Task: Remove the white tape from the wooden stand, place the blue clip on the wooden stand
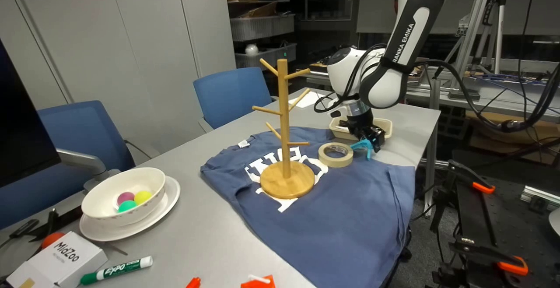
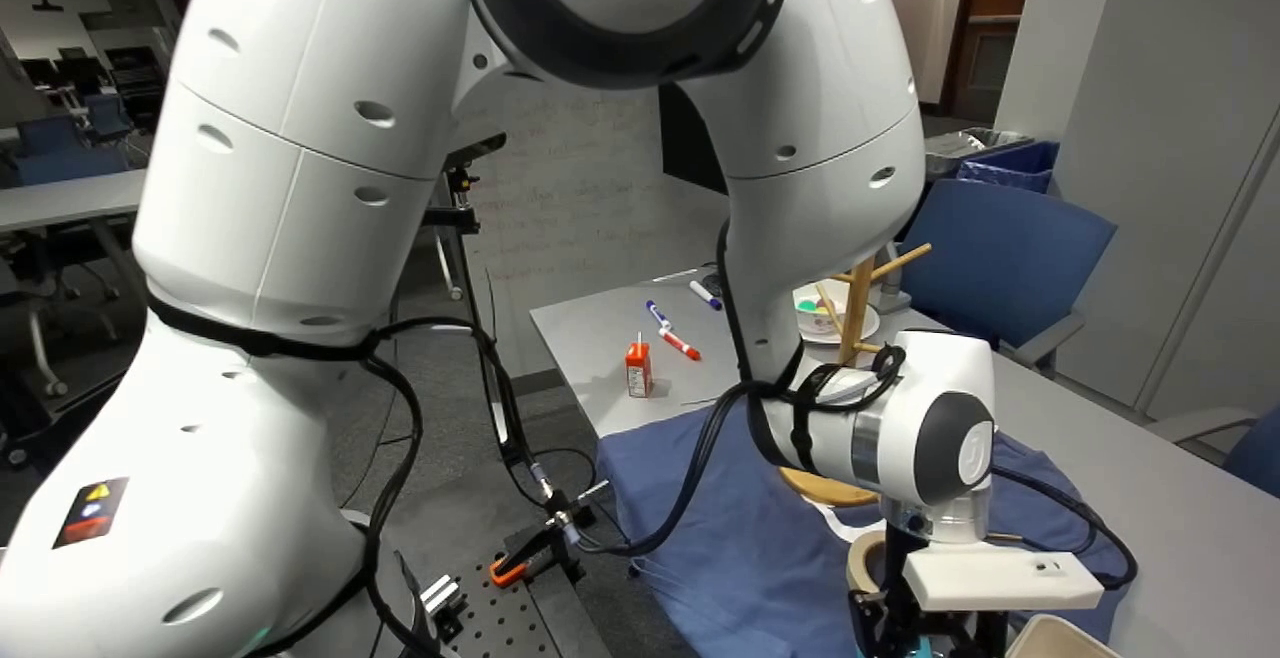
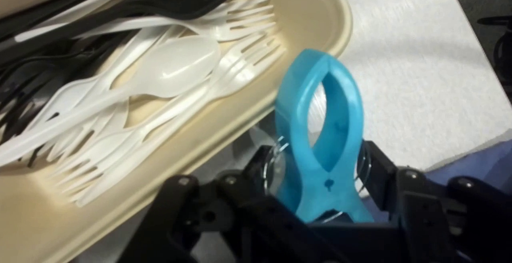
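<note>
The white tape (image 1: 336, 162) is off the wooden stand (image 1: 285, 121) and lies flat on a blue T-shirt (image 1: 345, 226) near the stand's round base, so the first step is judged complete. The second is in hand: the gripper (image 3: 322, 171) is closing around the blue clip (image 3: 300, 135), a fingertip to either side, and does not yet have hold of it. In an exterior view the clip is just beside the tape; whether it clears the shirt could not be established. Once the clip is held, the next move should call for a lift over the tape, then careful alignment, so that the clip meets a peg without tipping the stand. Containers: a tan tray (image 3: 320, 11) holds black utensils (image 3: 172, 5), white forks (image 3: 240, 71) and a white spoon (image 3: 180, 65), mixed together; a white bowl (image 1: 122, 182), set on a plate (image 1: 174, 194), contains a purple ball (image 1: 126, 198), a yellow ball (image 1: 143, 197) and a green ball (image 1: 127, 206)
</note>
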You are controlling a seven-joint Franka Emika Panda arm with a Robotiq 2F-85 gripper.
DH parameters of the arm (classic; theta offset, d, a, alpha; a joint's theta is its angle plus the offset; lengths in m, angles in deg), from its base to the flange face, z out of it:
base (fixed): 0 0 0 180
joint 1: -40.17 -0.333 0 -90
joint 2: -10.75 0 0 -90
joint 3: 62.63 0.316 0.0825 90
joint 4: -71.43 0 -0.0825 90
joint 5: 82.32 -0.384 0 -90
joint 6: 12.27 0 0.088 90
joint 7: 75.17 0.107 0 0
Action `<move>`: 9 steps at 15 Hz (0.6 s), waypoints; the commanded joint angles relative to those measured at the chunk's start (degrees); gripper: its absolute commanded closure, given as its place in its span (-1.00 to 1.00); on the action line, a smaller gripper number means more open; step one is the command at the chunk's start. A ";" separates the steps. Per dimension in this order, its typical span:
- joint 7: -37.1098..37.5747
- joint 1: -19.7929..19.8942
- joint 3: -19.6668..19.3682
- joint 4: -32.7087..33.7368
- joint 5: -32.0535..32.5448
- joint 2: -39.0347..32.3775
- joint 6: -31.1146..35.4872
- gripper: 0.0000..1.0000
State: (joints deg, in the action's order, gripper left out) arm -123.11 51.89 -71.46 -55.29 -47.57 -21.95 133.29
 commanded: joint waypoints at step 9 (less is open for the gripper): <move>2.14 -1.49 -2.18 -6.31 4.68 4.56 0.51 0.95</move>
State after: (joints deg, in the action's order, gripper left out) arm -122.94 51.83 -72.24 -58.45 -46.17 -20.58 134.09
